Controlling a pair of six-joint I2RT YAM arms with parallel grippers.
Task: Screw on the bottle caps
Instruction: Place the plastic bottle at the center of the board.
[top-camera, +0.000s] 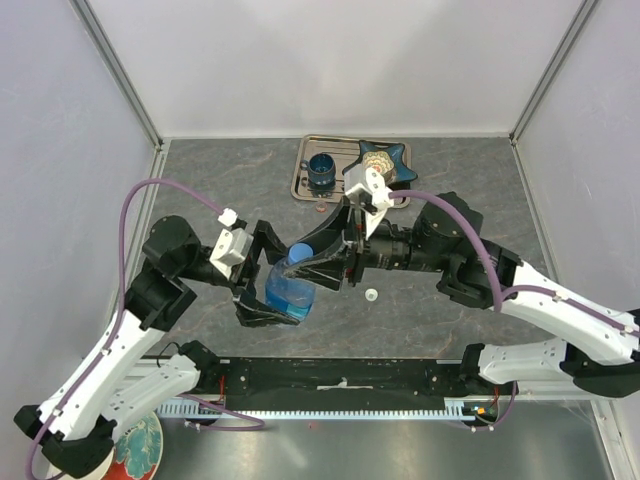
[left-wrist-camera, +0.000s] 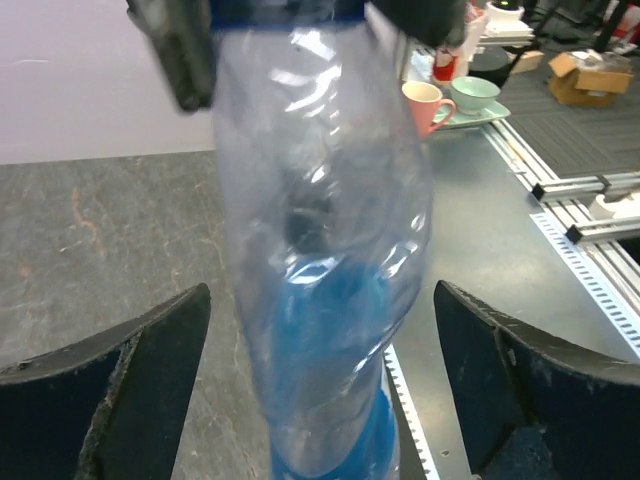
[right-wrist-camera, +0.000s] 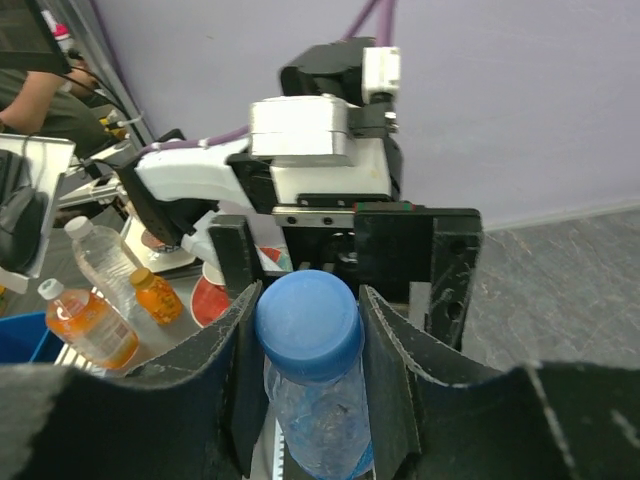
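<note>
Grey desk (top-camera: 470, 170): right jaws clamped on blue cap (right-wrist-camera: 308, 322) atop bottle (top-camera: 290, 293); left jaws wide open, flanking bottle, not touching.

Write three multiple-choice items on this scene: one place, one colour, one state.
1. The small white round plastic cap lies: A on a bottle's neck; B on the grey table; C in a gripper.
2. The round plastic screw cap on the transparent plastic bottle is: A red; B blue; C white.
3. The left gripper is: A open, clear of the bottle; B shut on the bottle; C shut on a cap.
Answers: B, it lies alone on bare tabletop; B, the right wrist view shows blue; A, gaps flank the bottle.
</note>
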